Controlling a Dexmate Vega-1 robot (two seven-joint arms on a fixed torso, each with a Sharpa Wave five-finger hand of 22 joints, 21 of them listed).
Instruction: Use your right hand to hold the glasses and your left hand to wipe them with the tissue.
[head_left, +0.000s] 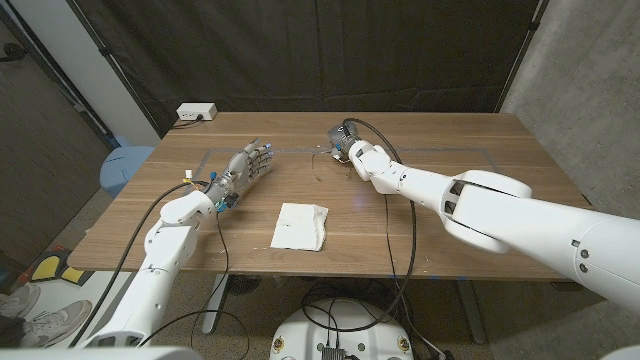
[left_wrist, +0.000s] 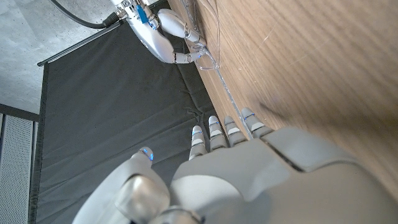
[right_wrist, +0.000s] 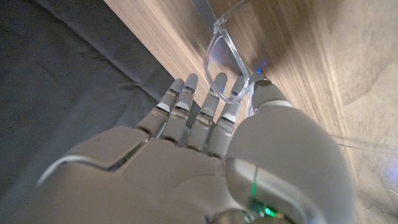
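Clear-framed glasses (head_left: 331, 155) lie on the wooden table (head_left: 486, 160) at the back middle. My right hand (head_left: 347, 144) reaches them with partly bent fingers. In the right wrist view a lens (right_wrist: 224, 65) sits just past my fingertips (right_wrist: 231, 103), with the thumb beside its rim; I cannot tell any grip. The left wrist view shows the right hand (left_wrist: 166, 38) touching the glasses (left_wrist: 208, 58). My left hand (head_left: 246, 167) stands apart to the left, fingers extended and empty. A white tissue (head_left: 300, 226) lies near the front edge, between both arms.
A white power strip (head_left: 197, 112) sits at the table's back left corner. A blue stool (head_left: 125, 166) stands off the left side. Black curtain hangs behind the table. Cables run along both arms.
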